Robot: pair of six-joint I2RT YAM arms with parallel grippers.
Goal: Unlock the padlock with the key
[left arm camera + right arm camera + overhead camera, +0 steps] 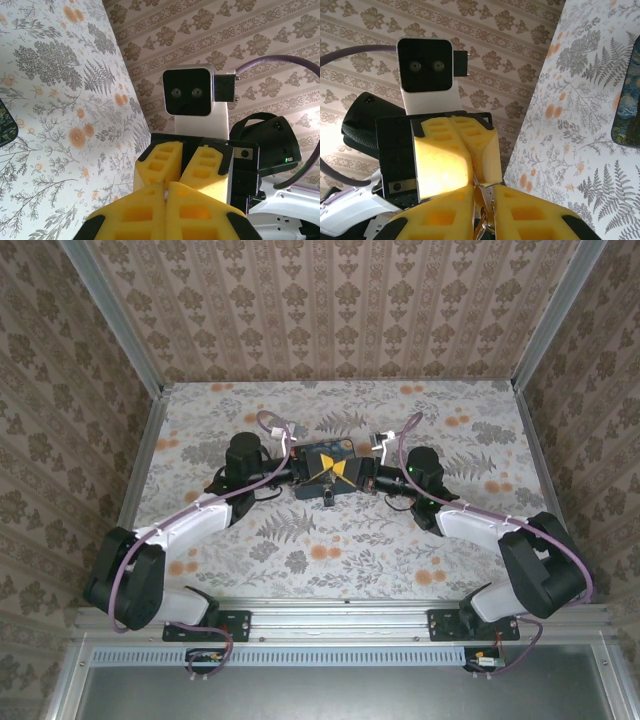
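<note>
- Seen from above, two arms reach in from the near edge of a floral-printed surface (330, 560). They meet tip to tip around its middle.
- The left gripper (165, 189) has yellow ribbed fingers (135, 215). Its jaws are pressed together, with only a tiny glint of metal showing at the seam. What that glint belongs to cannot be told.
- The right gripper (483, 194) faces the left one head on, so that each wrist camera looks straight at the other arm's camera block.
- The right gripper's jaws are nearly closed and pinch the key (482, 220). The key is a thin, brownish, brassy piece of metal standing in the narrow gap between the two yellow fingers. Its lower end looks spindly and looped, and the fingers hide the rest.
- The fingertips of the two grippers touch or almost touch just above the key.
- A dark blue box (629, 100) with a swirl pattern lies flat on the surface near its middle, beside the spot where the grippers meet.
- In the overhead view, a small dark object (328, 496) sits just on the near side of the joined grippers. It is too small to identify.
- Patterned wallpaper walls (330, 310) enclose the surface on the left, the right and the far side.
</note>
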